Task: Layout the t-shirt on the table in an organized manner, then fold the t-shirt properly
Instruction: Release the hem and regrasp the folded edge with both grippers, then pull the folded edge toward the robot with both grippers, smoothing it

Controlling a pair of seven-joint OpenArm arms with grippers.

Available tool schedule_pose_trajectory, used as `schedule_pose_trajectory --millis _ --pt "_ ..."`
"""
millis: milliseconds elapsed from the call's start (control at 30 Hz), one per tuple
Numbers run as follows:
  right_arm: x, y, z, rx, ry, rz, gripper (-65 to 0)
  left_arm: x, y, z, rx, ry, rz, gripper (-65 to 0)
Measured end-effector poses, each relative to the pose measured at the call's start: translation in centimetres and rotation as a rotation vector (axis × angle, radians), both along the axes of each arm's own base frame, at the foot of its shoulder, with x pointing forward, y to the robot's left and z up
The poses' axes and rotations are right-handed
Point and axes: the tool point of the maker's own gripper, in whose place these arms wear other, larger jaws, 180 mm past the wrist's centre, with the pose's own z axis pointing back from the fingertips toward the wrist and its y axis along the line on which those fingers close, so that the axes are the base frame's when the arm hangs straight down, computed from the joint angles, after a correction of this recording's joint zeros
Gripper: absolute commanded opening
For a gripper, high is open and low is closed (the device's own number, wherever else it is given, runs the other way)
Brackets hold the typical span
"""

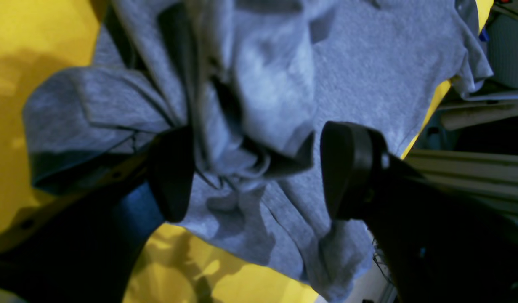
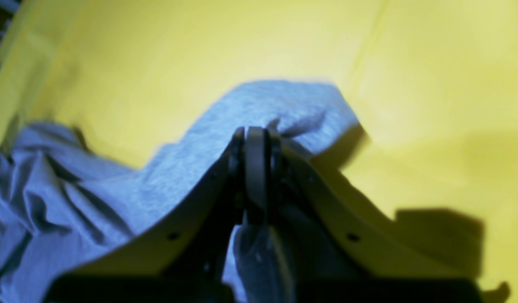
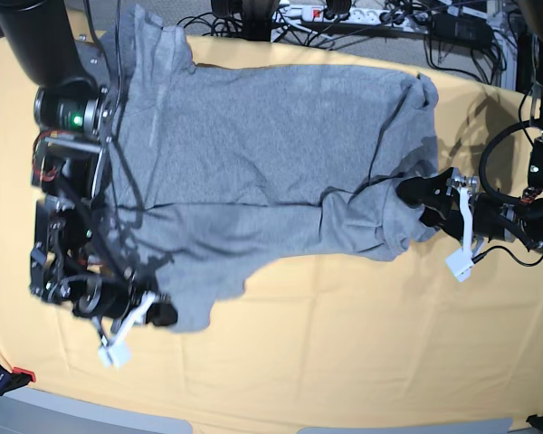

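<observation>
Grey t-shirt point(image 3: 271, 172) rumpled across yellow desk point(image 3: 344, 362), right hand point(image 2: 254, 136) apparently pinching its hem, left hand point(image 1: 252, 168) agape over bunched cloth.

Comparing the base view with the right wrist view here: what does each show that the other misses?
Only the base view shows the whole t-shirt spread crumpled across the table, the left gripper open at its bunched edge on that view's right, and the cables beyond the far edge.

Only the right wrist view shows the right gripper close up, its jaws pressed together on a raised fold of fabric.

Both show grey shirt fabric lying on yellow cloth and the right gripper at a shirt corner.
</observation>
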Motion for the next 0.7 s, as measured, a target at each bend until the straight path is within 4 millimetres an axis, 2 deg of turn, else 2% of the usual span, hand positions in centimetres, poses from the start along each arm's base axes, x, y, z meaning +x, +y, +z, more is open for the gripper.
schedule_pose_trajectory --millis 133,267,367,567,700 --pt "1.8 -0.3 2.7 -0.034 -0.062 -0.005 -65.0 0.0 0.0 0.0 0.000 0.000 0.000 -17.9" --pt "2.9 -1.0 3.9 -0.083 -0.122 -0.031 -65.0 0.3 0.3 0.4 0.009 -0.010 0.001 -17.9" --pt "3.3 -1.2 3.6 -0.146 -0.151 -0.035 -65.0 1.7 0.6 2.0 0.004 -0.062 0.015 -17.9" --pt "3.2 -0.3 2.0 -0.298 -0.166 0.021 -65.0 4.9 1.7 6.4 -0.017 -0.198 0.065 -18.0" --pt "4.7 -1.4 2.0 -0.404 -0.213 -0.075 -65.0 6.4 4.0 7.6 0.061 -0.265 0.121 -17.9"
